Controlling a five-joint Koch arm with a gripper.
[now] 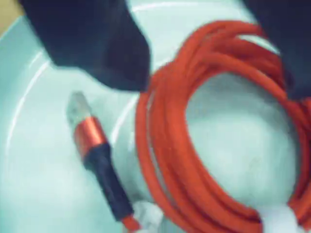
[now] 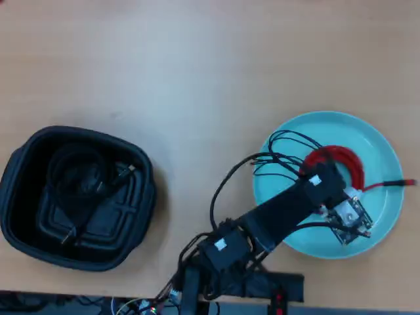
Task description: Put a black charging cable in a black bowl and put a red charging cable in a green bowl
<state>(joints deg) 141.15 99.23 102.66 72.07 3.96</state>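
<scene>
The red charging cable (image 1: 170, 160) lies as a coil on the floor of the green bowl (image 1: 34, 194), with its white tie (image 1: 279, 218) at the bottom edge and a red-and-black plug end (image 1: 95, 145) lying to the coil's left. My gripper (image 1: 214, 87) is open, its two dark jaws standing wide apart over the top of the coil. In the overhead view the gripper (image 2: 326, 172) is over the red cable (image 2: 344, 157) in the green bowl (image 2: 367, 131) at the right. The black charging cable (image 2: 72, 164) lies coiled inside the black bowl (image 2: 13, 177) at the left.
The arm's base (image 2: 223, 252) stands at the table's lower edge with thin loose black wires (image 2: 282, 147) looping over the dish's left side. A red plug end (image 2: 400, 182) pokes over the dish's right rim. The wooden table (image 2: 197, 79) lies between and beyond the bowls.
</scene>
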